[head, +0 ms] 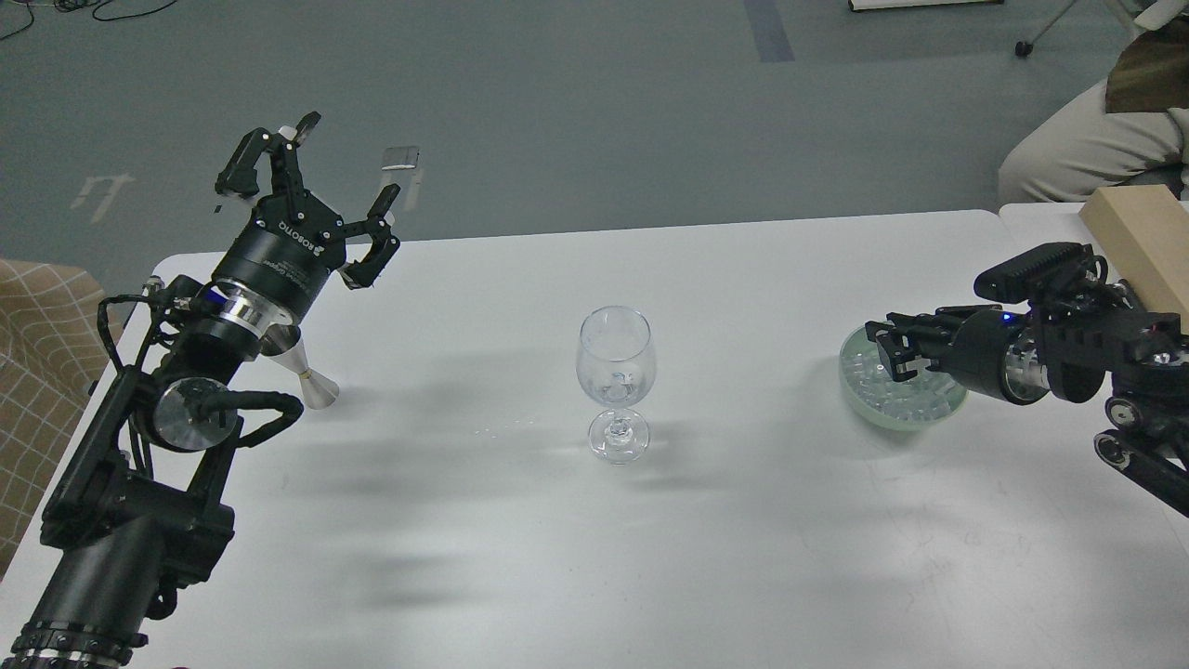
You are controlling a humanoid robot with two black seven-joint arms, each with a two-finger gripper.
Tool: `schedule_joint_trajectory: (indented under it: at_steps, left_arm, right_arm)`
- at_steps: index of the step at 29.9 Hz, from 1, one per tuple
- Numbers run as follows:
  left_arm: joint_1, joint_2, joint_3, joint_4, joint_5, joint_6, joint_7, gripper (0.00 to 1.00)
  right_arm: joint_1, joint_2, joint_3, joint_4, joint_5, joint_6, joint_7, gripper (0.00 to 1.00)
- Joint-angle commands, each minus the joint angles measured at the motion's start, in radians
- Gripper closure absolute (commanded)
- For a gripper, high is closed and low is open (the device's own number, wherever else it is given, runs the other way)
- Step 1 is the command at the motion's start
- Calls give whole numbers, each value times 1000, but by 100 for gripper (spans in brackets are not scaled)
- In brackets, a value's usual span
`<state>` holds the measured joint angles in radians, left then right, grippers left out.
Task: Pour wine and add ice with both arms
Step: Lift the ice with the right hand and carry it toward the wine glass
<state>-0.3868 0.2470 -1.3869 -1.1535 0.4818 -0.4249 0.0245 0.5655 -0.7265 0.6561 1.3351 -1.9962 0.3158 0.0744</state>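
A clear wine glass [615, 358] stands upright mid-table, with a trace of clear wine [616, 388] low in its bowl. The ice [906, 395] is a heap of small clear cubes in a pale green bowl [859, 395] at the right. My right gripper [889, 348] hovers just above the bowl's left side, fingers pointing left. They are dark and close together, and I cannot make out anything between them. My left gripper [325, 177] is raised over the table's far left corner, fingers spread wide and empty.
A small silver cone-shaped measuring cup [307, 376] stands on the table by my left wrist. A tan box [1147, 242] sits on the adjoining table at the right. A seated person [1087, 139] is beyond it. A checkered cloth [37, 353] lies off the left edge.
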Motion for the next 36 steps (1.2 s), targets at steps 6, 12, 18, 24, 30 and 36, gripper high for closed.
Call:
schedule_joint_trajectory:
  at_steps: [6, 12, 18, 24, 30, 36]
  left_arm:
    - [2, 0, 2, 0, 0, 0, 0, 2]
    - [2, 0, 2, 0, 0, 0, 2, 2]
    - [2, 0, 2, 0, 0, 2, 2, 2]
    - [2, -2, 2, 0, 0, 0, 2, 2]
    - [2, -2, 2, 0, 0, 2, 2, 2]
    - [2, -2, 2, 0, 0, 0, 0, 2]
  right_arm:
    - [71, -27, 0, 59, 42, 3, 25, 100]
    - [126, -33, 2, 93, 43, 41, 31, 100]
    - [178, -27, 2, 121, 43, 68, 42, 100]
    - [235, -19, 5, 157, 43, 118, 47, 100]
    - [277, -10, 7, 196, 43, 135, 47, 100]
    - [295, 16, 8, 233, 42, 164, 45, 100]
